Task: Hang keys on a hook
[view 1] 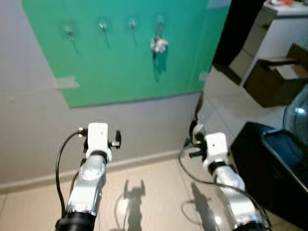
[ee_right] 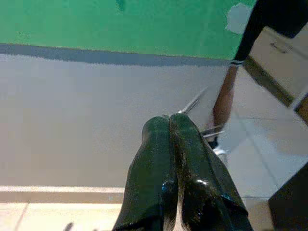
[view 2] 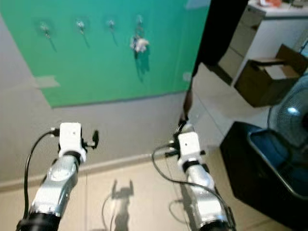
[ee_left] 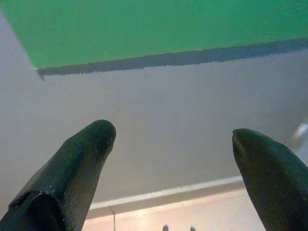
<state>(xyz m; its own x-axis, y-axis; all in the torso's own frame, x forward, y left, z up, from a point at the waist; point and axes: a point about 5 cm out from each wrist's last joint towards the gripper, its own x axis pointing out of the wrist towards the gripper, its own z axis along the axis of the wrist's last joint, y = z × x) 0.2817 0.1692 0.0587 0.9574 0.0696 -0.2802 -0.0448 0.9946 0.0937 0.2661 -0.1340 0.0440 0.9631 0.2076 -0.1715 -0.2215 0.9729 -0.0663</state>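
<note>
1. Left gripper [ee_left: 173, 149] low in front of the grey wall [view 1: 29, 125], black fingers [ee_left: 72, 173] spread wide, holding nothing
2. Green rectangular board [view 1: 120, 57] on the wall carries four small metal hooks [view 1: 69, 32]; whitish bunch of keys [view 1: 159, 44] hangs on the rightmost hook
3. Right gripper [ee_right: 169, 126] low near the wall corner, fingers pressed together
4. Brown cardboard box [view 1: 276, 79] and dark fan [view 1: 297, 113] far right on the floor

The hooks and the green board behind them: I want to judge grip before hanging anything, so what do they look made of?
The hooks look like shiny metal or clear plastic, glinting, though blur leaves it open. The green board looks like matte paper or card: flat colour, tape patches at its edges. The keys hang pale and glinting on the rightmost hook, probably metal.
</note>
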